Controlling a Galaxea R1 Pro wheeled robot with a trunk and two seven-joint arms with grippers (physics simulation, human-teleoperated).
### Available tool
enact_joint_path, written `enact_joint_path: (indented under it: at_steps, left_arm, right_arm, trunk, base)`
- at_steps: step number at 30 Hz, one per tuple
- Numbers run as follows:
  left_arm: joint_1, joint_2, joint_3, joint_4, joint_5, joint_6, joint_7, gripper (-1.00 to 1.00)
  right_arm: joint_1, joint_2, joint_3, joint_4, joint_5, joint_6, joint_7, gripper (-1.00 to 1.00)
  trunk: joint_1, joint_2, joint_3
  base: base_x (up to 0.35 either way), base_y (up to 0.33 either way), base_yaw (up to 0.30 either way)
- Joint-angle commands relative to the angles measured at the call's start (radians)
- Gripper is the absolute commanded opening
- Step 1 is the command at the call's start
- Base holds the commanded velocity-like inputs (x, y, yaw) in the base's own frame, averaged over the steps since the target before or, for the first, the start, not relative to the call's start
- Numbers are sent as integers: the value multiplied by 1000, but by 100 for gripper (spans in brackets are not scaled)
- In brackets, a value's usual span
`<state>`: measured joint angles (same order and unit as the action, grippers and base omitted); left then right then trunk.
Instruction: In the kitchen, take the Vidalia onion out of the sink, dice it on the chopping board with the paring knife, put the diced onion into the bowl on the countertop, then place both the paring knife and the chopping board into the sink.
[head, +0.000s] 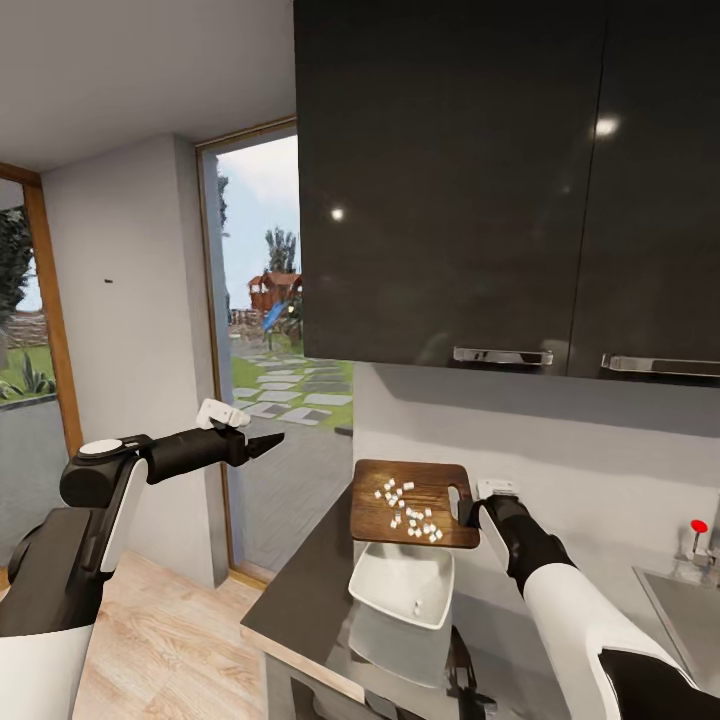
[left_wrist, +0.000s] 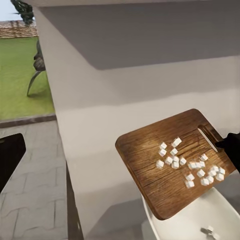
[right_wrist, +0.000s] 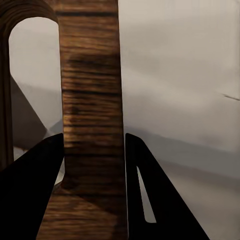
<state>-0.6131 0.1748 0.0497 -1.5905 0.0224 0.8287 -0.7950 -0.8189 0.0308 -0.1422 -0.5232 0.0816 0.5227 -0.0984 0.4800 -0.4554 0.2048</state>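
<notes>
countertop (head: 300, 600): right end effector (head: 470, 508) grips chopping board (head: 410, 500).

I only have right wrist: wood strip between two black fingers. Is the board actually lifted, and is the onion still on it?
Observer: Yes. In the head view the right gripper holds the chopping board by its handle end, raised above the bowl.
Operator: Dice still on it?
Observer: Most. The diced onion sits clustered on the board's surface; a couple of pieces already lie in the bowl.
Operator: Left arm in the way?
Observer: No. The left gripper is held out over the floor by the window, clear of the countertop and holding nothing.
</notes>
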Motion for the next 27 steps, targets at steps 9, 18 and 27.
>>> enact_joint_path:
  at_steps: [9, 18, 27]
  left_arm:
    - [0, 0, 1, 0, 3, 7, -3, 100]
    - [0, 0, 1, 0, 3, 7, -3, 100]
    - [0, 0, 1, 0, 2, 7, -3, 100]
  right_arm:
    - [0, 1, -7, -2, 9, 5, 2, -100]
    - [0, 1, -7, -1, 9, 5, 2, -100]
    - [0, 1, -7, 2, 9, 1, 2, -100]
  trunk:
    - [1, -1, 0]
    - [1, -1, 0]
    - [1, -1, 0]
  base:
    - [63, 0, 0]
    - [0, 0, 0]
    - [0, 0, 0]
